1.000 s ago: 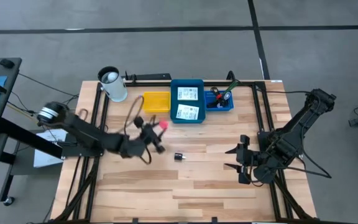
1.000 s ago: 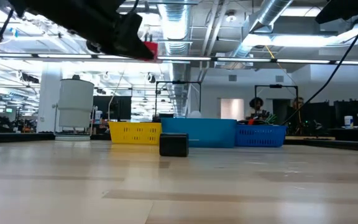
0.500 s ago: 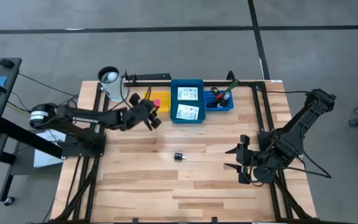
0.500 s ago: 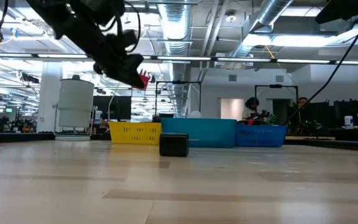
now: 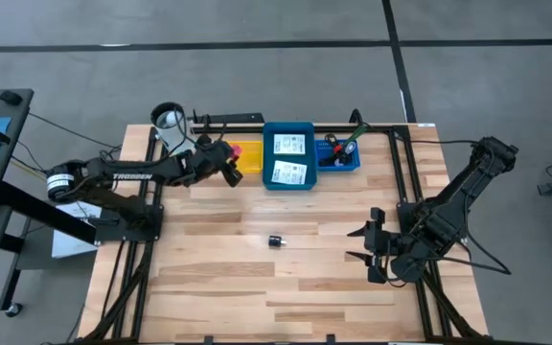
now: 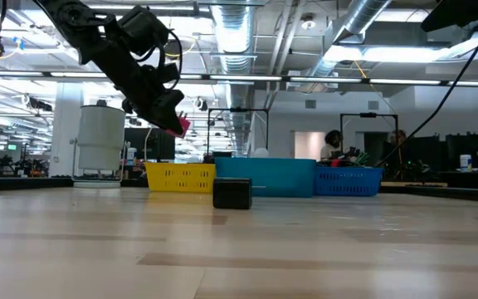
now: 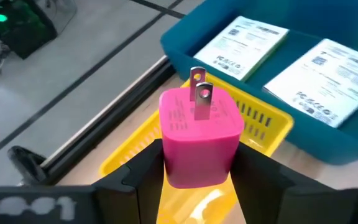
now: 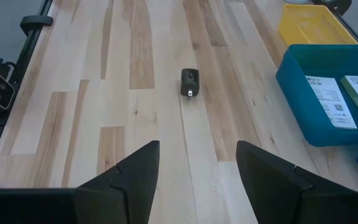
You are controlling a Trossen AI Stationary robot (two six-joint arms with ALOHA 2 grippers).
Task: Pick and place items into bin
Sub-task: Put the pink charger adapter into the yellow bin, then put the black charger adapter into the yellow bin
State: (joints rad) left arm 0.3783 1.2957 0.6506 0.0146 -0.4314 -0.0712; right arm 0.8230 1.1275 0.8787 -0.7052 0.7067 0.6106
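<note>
Over the yellow bin (image 7: 260,121), the left gripper (image 7: 194,177) clamps a pink plug (image 7: 199,134) by its flat sides. It looks light, stiff and smooth. The right gripper (image 8: 197,174) waits, fingers apart, near a black plug (image 8: 190,82) on the table.

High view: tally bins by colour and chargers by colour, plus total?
Yellow bin: 1
Teal bin: 1
Small blue bin: 1
Pink charger, held by the left gripper above the yellow bin: 1
Black charger, on the table: 1
Total: 5
</note>
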